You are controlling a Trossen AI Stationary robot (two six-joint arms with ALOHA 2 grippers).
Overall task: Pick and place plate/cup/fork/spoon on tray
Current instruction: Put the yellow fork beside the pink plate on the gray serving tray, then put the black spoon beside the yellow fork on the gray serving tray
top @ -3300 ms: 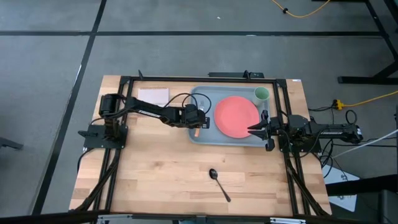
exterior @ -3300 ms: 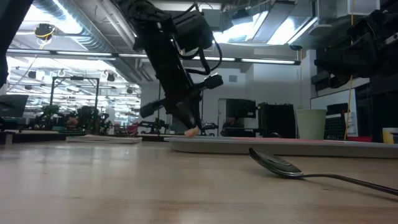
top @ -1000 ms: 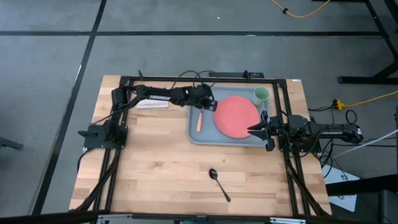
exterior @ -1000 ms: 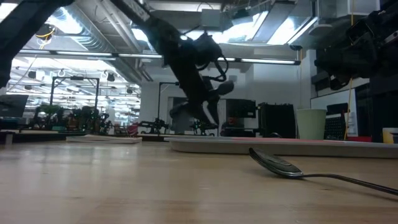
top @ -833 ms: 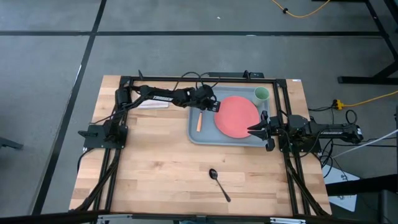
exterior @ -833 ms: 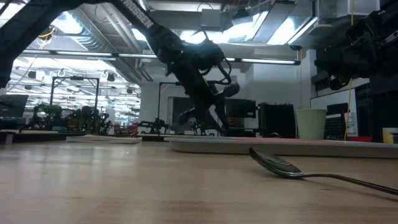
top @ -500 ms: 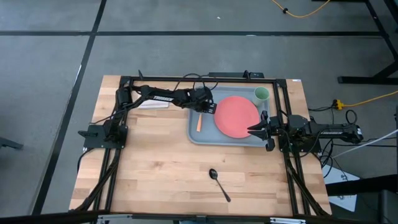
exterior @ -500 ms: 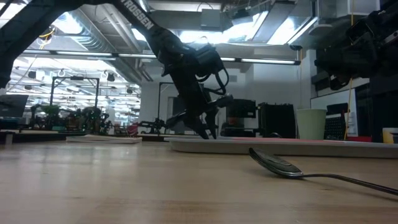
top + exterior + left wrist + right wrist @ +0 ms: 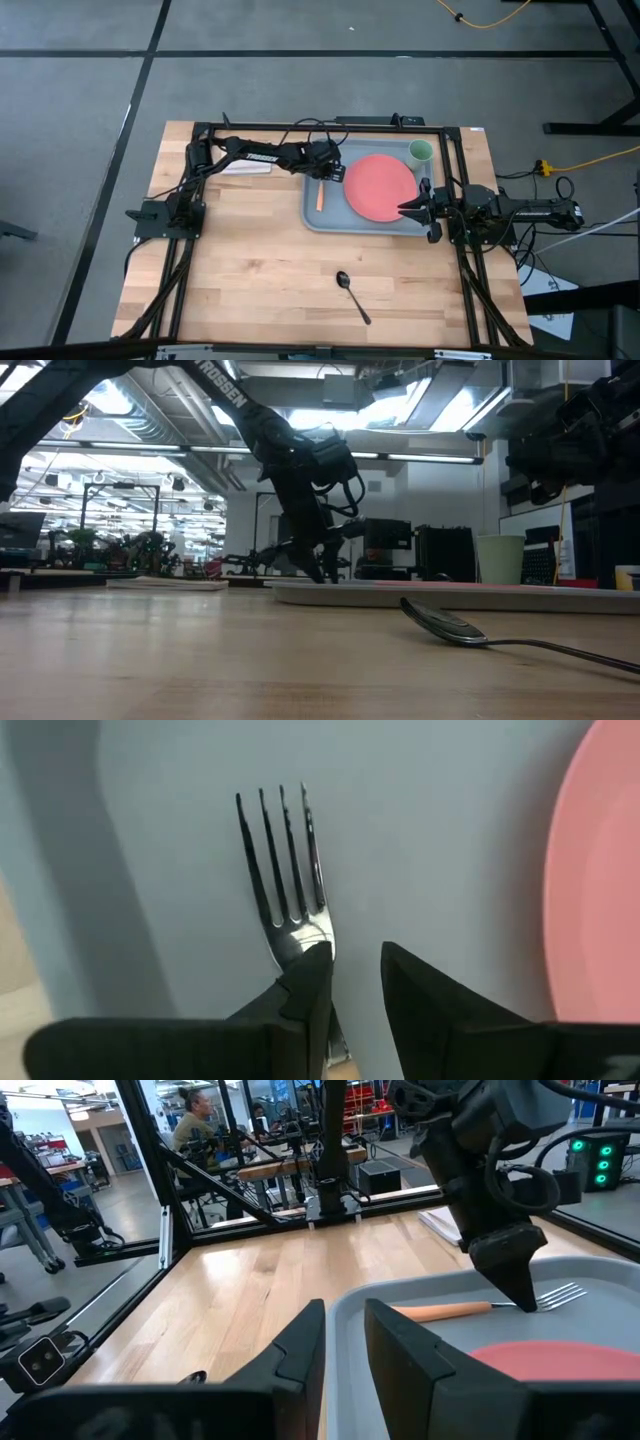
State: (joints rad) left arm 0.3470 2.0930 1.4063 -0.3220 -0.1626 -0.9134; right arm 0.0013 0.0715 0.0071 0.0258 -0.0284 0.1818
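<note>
The fork [image 9: 320,193], with an orange handle and a silver head [image 9: 285,870], lies flat on the left part of the blue-grey tray [image 9: 312,222]. The coral plate [image 9: 380,187] lies in the tray's middle. The green cup [image 9: 421,151] stands at the tray's far right corner. The dark spoon [image 9: 352,295] lies on the table wood near the front. My left gripper [image 9: 352,952] is part open, points down, and is at the fork's neck. My right gripper [image 9: 402,210] is open and empty, and waits by the tray's right rim. My left gripper comes from above, pointing down, with its fingers part open. One fingertip [image 9: 312,968] stands on the fork's neck [image 9: 300,935], just behind the tines; the other stands beside it over the tray floor. The fork lies flat on the tray.
A pale napkin [image 9: 245,155] lies at the far left under my left arm. Dark frame rails run along the table's edges. Bare wood lies around the spoon [image 9: 450,625]. A person [image 9: 195,1110] shows in the room beyond the table.
My left gripper has come down to the tray floor and gone a little toward the table's far edge, ending at the fork's neck. The fork has shifted a little toward the table's far edge; the plate and cup lie as before.
</note>
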